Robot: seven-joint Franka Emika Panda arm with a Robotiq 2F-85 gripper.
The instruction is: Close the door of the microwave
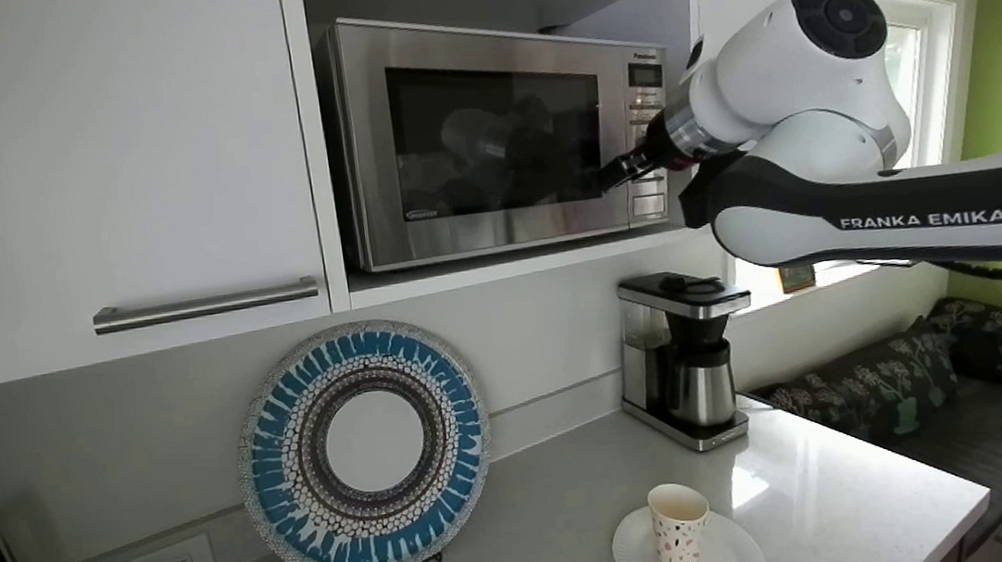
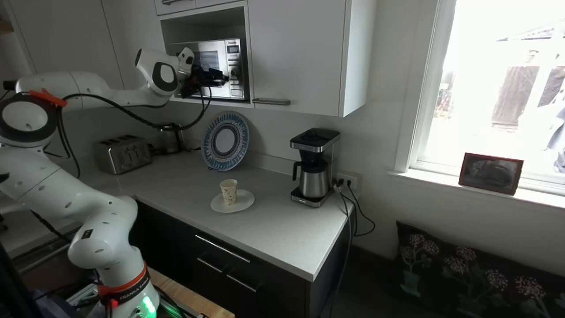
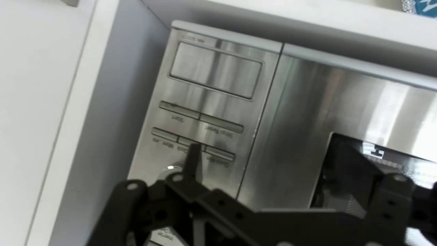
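At the microwave (image 1: 511, 131), door (image 1: 477, 139) closed, fingers (image 3: 192, 164) apart

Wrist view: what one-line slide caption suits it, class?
Open pincer facing the microwave, its door flush with the control panel.

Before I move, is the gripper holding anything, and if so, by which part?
Nothing is held: the gripper stands open, one finger in front of the control panel, the other in front of the microwave door.
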